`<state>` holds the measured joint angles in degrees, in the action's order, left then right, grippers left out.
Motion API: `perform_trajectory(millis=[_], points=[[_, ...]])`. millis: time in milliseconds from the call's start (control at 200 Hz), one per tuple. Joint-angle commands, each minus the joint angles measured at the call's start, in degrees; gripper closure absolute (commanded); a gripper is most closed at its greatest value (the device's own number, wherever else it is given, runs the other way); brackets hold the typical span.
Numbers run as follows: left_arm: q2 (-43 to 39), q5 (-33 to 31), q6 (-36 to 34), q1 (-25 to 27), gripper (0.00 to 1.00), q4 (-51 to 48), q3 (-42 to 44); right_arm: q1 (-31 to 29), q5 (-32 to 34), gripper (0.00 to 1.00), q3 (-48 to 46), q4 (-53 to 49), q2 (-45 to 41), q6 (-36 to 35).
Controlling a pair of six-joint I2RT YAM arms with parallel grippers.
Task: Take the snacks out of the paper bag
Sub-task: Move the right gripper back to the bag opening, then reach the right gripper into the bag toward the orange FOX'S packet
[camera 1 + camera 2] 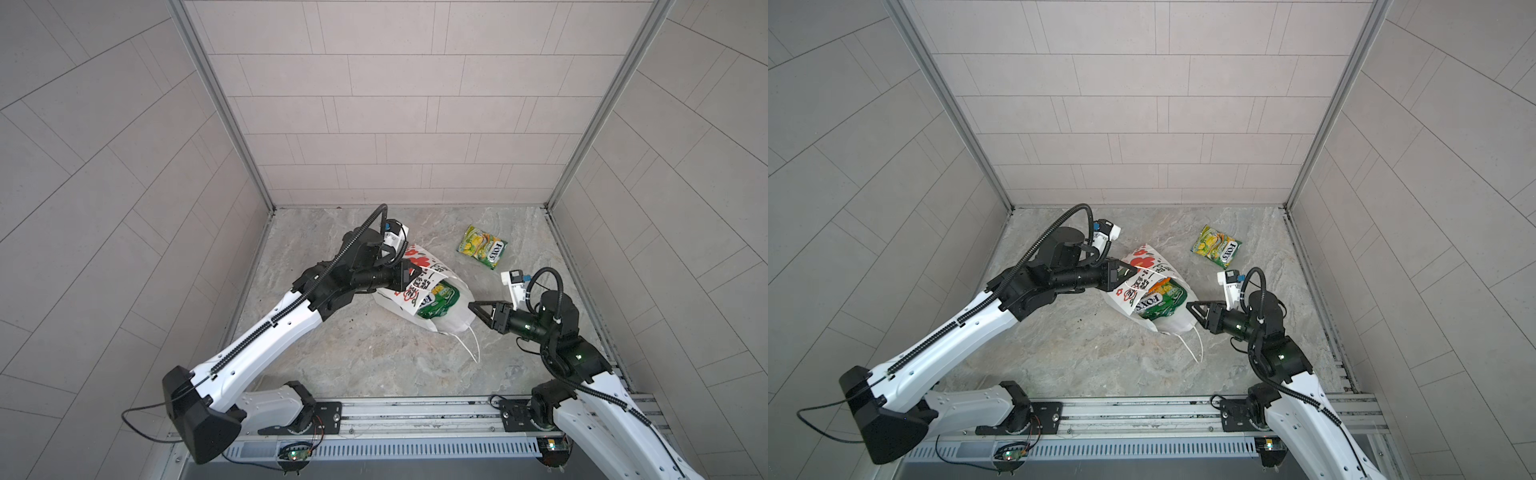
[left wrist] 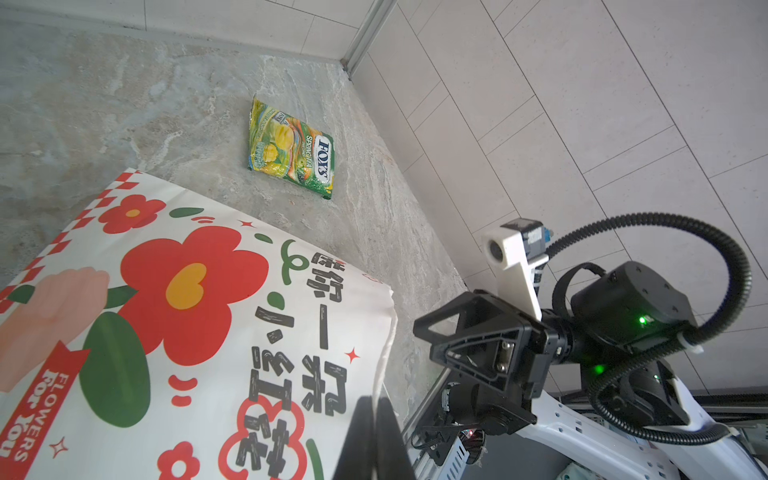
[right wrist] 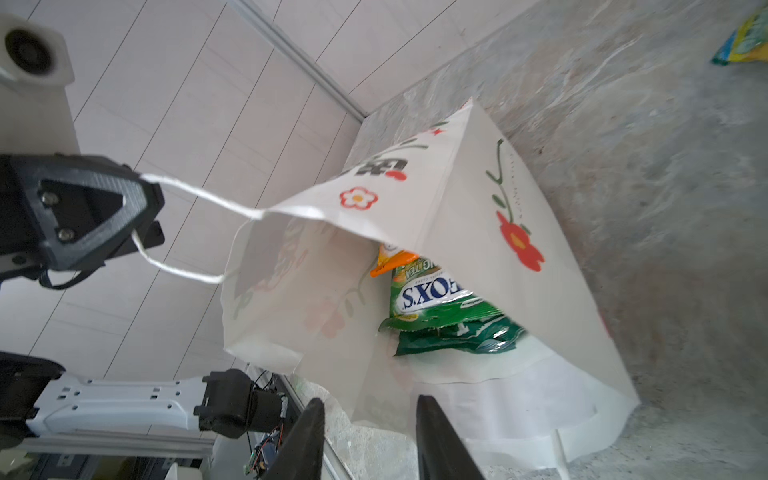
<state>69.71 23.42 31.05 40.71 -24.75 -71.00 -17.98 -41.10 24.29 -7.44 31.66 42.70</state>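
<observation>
Paper bag (image 1: 455, 320) lies tipped over mid-bench (image 1: 374, 365), with the loose FOX'S packet (image 1: 482, 247) already out beyond it. Left claw (image 3: 145, 203) is clenched on the cord handle (image 3: 199, 195), holding the mouth up. Right claw (image 3: 370, 411), jaws apart and empty, sits at the lip. Best play: slide in low, clear of the paper, and pinch the inner FOX'S packet (image 3: 432, 297) by its near edge.

The grey marbled table (image 1: 374, 361) carried a white paper bag (image 1: 455, 320) lying on its side at centre frame in both top views. A green-yellow FOX'S packet (image 1: 482, 247) lay flat upper right, well apart.
</observation>
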Motion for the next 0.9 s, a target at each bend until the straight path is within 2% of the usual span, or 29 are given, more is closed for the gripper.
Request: perform_trajectory(millis=[0,70,345,625,896], points=[[-1.47,-2.07,-0.46,0.25,1.00,0.14,-0.27,-4.77,4.24,0.66,-1.67,5.28,-0.44,0.65],[-1.32,-1.97,-0.26,0.26,1.00,0.14,-0.58,-7.42,6.15,0.71,-2.30,5.99,0.54,-0.42],[-0.81,-1.62,0.02,0.25,1.00,0.14,-1.41,-14.54,11.73,0.72,-1.46,8.06,9.30,-5.68],[-0.72,-1.32,0.21,0.25,1.00,0.22,-1.52,-17.32,13.84,0.75,1.25,8.17,17.97,-10.48],[-1.08,-1.01,0.47,0.25,1.00,0.56,-1.17,-18.95,16.73,0.73,2.88,11.48,24.42,-10.71]])
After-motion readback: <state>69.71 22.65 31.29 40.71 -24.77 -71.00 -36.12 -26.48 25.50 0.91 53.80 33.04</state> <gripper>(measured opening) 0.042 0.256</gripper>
